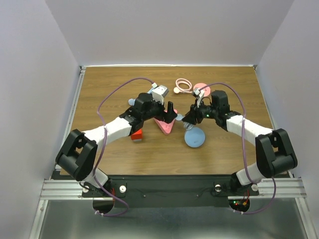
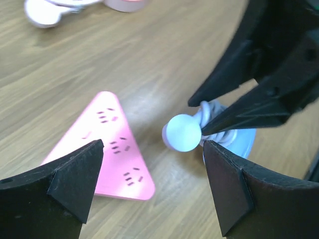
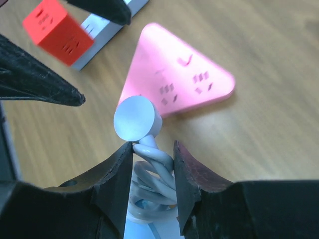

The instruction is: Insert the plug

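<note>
A pale blue round plug [image 3: 137,119] on a coiled cord [image 3: 157,164] is held up above a blue disc base [image 1: 194,137]. My right gripper [image 3: 153,149] is shut on the cord just under the plug head. The plug also shows in the left wrist view [image 2: 182,132], a little off the corner of a pink triangular socket strip [image 2: 107,149], which lies flat on the table with its sockets facing up [image 3: 179,84]. My left gripper [image 2: 152,179] is open and empty, hovering over the strip's corner, its fingers just short of the plug. In the top view both grippers, left [image 1: 170,114] and right [image 1: 188,119], meet mid-table.
A red cube adapter [image 3: 57,37] sits on a white strip [image 3: 102,27] left of the pink one. A pale blue round-ended thing lies behind my left arm. A pink cable [image 1: 183,84] and a pink disc [image 1: 202,89] lie at the back of the wooden table [image 1: 109,89].
</note>
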You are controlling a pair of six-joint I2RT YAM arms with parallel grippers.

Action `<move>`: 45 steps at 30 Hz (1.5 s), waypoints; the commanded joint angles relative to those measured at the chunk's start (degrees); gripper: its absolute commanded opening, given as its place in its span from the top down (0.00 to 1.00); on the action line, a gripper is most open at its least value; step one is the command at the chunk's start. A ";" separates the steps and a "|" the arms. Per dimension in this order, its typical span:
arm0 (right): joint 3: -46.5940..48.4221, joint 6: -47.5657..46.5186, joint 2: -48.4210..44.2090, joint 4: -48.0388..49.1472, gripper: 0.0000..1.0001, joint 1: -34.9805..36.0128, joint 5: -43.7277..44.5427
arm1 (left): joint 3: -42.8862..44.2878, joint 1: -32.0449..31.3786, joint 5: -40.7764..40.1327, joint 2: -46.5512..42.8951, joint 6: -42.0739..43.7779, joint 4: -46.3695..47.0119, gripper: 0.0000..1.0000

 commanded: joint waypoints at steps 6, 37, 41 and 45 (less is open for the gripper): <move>1.71 4.39 7.15 18.91 1.00 1.42 4.54 | 3.91 1.26 -9.52 2.70 -5.27 -0.11 0.12; 6.02 10.98 17.35 28.66 1.00 3.36 9.12 | 1.89 3.19 -21.82 8.95 -10.98 -1.42 0.08; 6.45 11.33 17.88 28.84 1.00 3.45 8.41 | 1.54 3.37 -23.40 9.30 -12.47 -3.09 0.08; 6.81 11.42 18.32 28.84 1.00 3.36 7.80 | 1.01 3.46 -23.32 10.17 -13.44 -3.97 0.09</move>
